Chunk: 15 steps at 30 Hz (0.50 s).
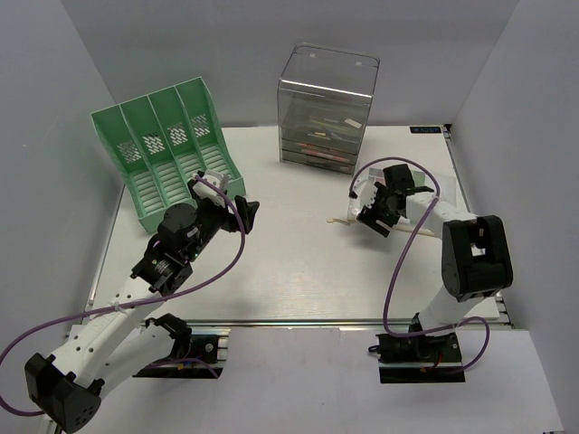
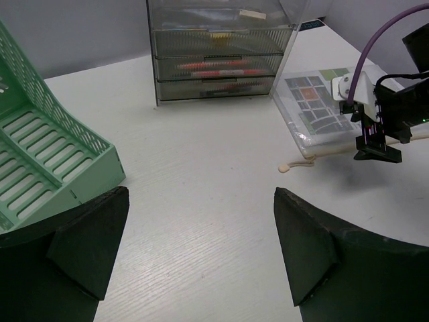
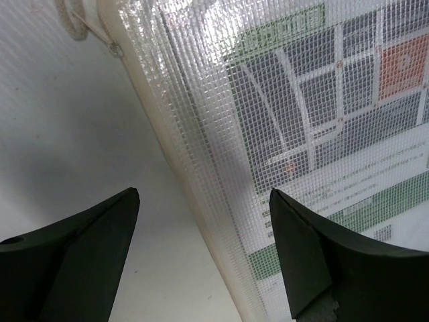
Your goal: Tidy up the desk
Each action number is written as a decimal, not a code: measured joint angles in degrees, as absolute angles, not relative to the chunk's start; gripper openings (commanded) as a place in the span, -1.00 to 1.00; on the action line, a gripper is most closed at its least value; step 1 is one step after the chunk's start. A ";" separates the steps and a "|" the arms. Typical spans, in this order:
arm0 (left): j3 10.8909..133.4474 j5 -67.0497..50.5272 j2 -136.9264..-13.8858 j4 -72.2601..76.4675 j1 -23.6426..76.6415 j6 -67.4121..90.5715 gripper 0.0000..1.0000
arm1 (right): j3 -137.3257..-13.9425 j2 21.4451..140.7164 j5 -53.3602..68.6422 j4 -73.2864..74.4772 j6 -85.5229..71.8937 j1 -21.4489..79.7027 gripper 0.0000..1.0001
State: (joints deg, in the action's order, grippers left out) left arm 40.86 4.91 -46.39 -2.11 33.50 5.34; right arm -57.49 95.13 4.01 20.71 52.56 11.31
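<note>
Surface: white surface (image 1: 298, 271) fills the frame centre, with grey walls around it.
Obstruction: mesh pouch (image 2: 315, 111) holding a printed sheet lies flat at centre right.
Containers: green file rack (image 1: 167, 154) at upper left; clear drawer box (image 1: 326, 108) at top centre, with coloured items in its drawers.
Claws: left claw (image 2: 201, 194) has its jaws apart, near the rack; right claw (image 3: 202, 194) has its jaws apart over the pouch edge.

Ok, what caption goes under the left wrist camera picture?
Open left gripper above the white desk: green file rack left, clear drawer box ahead, mesh document pouch right.
</note>
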 measured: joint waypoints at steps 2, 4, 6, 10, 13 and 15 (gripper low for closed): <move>40.86 4.82 -46.39 -2.11 33.50 5.34 0.96 | -57.54 95.61 3.62 19.92 52.64 11.31 0.64; 40.86 4.64 -46.39 -2.11 33.50 5.34 0.96 | -57.54 96.12 2.94 18.83 52.75 11.33 0.60; 40.86 4.51 -46.39 -2.11 33.47 5.34 0.96 | -57.49 96.75 2.26 17.61 52.80 11.33 0.57; 40.86 4.43 -46.41 -2.11 33.47 5.34 0.96 | -56.53 97.43 1.26 14.70 53.01 11.33 0.52; 40.86 4.40 -46.39 -2.11 33.47 5.34 0.96 | -55.44 97.43 0.19 12.53 53.34 11.35 0.47; 40.86 4.43 -46.41 -2.11 33.47 5.34 0.96 | -55.02 97.43 -0.32 11.31 53.76 11.35 0.40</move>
State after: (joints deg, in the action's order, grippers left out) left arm 40.86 4.43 -46.41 -2.11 33.47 5.34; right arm -55.02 97.43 -0.32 11.31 53.76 11.35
